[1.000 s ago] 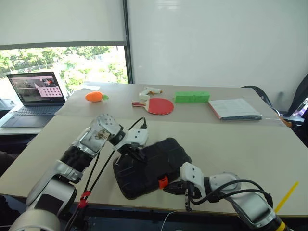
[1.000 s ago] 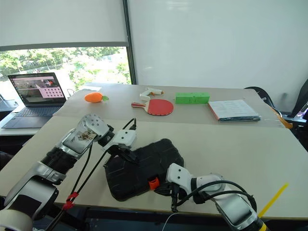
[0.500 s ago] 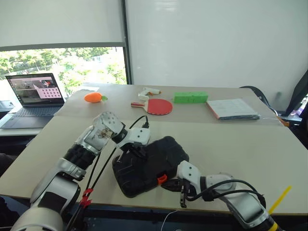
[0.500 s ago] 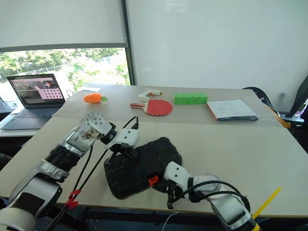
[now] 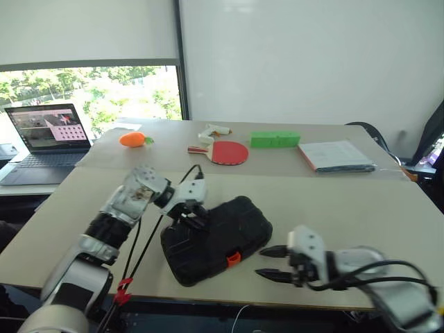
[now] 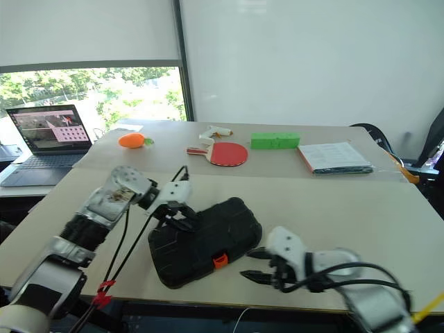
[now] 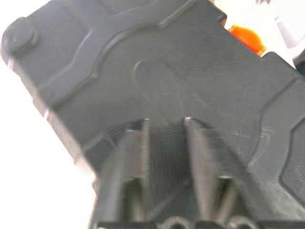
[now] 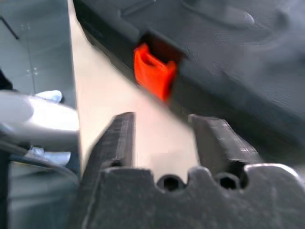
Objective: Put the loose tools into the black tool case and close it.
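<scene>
Near the table's (image 5: 361, 229) front edge the black tool case (image 5: 216, 239) lies shut, left hand (image 5: 196, 216) spread over its lid, right hand (image 5: 272, 262) spread beside the orange latch (image 5: 234, 259), so only checking the latch seems left.

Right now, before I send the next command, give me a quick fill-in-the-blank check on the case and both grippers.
1. The black tool case lies with its lid ____.
2. The latch on the case's front edge is coloured ____.
3. The right gripper, off the case, has its jaws ____.
4. The left gripper sits over the case's ____.

Missing words: closed; orange; open; lid
</scene>
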Controlling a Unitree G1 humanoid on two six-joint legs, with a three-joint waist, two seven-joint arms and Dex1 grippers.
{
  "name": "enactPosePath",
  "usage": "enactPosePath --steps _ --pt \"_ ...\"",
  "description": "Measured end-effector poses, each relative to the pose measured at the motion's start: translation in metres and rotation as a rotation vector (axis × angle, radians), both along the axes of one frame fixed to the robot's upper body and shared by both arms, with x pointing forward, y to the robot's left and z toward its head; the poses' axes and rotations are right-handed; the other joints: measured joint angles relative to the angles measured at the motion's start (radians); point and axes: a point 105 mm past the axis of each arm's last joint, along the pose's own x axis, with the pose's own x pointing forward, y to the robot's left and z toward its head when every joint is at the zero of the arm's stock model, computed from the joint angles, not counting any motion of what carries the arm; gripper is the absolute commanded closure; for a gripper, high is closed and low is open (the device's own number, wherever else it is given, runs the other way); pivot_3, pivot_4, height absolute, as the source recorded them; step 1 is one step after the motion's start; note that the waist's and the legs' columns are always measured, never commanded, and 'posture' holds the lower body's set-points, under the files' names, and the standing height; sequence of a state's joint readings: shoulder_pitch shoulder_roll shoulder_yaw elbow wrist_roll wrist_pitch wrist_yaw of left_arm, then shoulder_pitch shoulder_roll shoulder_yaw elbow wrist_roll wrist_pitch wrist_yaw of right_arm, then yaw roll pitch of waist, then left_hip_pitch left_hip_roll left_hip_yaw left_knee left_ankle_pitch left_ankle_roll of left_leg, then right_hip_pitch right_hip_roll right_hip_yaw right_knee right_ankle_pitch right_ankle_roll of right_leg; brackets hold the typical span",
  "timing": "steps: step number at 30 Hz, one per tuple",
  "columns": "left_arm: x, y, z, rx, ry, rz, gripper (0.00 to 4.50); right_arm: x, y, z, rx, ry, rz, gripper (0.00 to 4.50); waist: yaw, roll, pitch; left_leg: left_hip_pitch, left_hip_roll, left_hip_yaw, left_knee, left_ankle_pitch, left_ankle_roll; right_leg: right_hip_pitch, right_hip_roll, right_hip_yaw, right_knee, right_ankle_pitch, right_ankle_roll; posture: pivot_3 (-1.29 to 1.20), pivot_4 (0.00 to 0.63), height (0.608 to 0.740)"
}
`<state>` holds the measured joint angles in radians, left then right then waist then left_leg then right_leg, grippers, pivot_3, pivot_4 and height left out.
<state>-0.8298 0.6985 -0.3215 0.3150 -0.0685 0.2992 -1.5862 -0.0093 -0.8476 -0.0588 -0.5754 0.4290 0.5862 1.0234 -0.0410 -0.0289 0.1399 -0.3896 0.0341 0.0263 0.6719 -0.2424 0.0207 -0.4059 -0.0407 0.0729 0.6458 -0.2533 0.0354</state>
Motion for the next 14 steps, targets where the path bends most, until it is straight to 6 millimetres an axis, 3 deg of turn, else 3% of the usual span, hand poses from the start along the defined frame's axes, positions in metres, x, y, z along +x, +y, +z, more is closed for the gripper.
enactPosePath --steps 3,5,9,11,14 --pt "-0.010 0.038 0.006 -0.025 0.063 0.137 0.55 0.001 -0.030 0.034 0.022 -0.019 -0.053 0.01 -0.009 -0.003 0.006 0.000 0.001 -0.002 -0.005 0.000 0.000 -0.002 0.001 -0.001 0.000 -0.002 -0.003 0.00 0.150 0.738" --pt "-0.022 0.053 0.013 -0.068 0.100 0.195 0.03 -0.002 -0.041 0.047 0.046 0.000 -0.051 0.00 -0.004 -0.007 0.012 -0.001 0.001 -0.003 -0.006 0.000 0.000 -0.004 0.001 -0.003 0.000 -0.002 -0.004 0.00 0.150 0.738" --pt "-0.052 0.093 0.041 -0.139 0.146 0.345 0.03 -0.007 -0.065 0.073 0.071 0.052 -0.069 0.00 -0.002 -0.010 0.018 -0.015 0.002 -0.008 -0.006 0.000 0.000 -0.018 -0.003 -0.003 0.002 0.001 -0.009 0.00 0.150 0.738" --pt "-0.062 0.097 0.059 -0.170 0.111 0.361 0.03 -0.009 -0.063 0.080 0.097 0.062 -0.037 0.00 0.007 -0.010 0.019 -0.015 0.000 -0.009 -0.006 0.000 0.000 -0.017 -0.005 -0.004 0.000 0.001 -0.008 0.00 0.150 0.738" --pt "-0.068 0.097 0.068 -0.221 0.092 0.394 0.03 -0.008 -0.059 0.078 0.110 0.083 -0.013 0.00 0.025 -0.009 0.020 -0.015 -0.002 -0.007 -0.006 0.000 0.000 -0.017 -0.006 -0.004 0.000 0.000 -0.006 0.00 0.150 0.738"
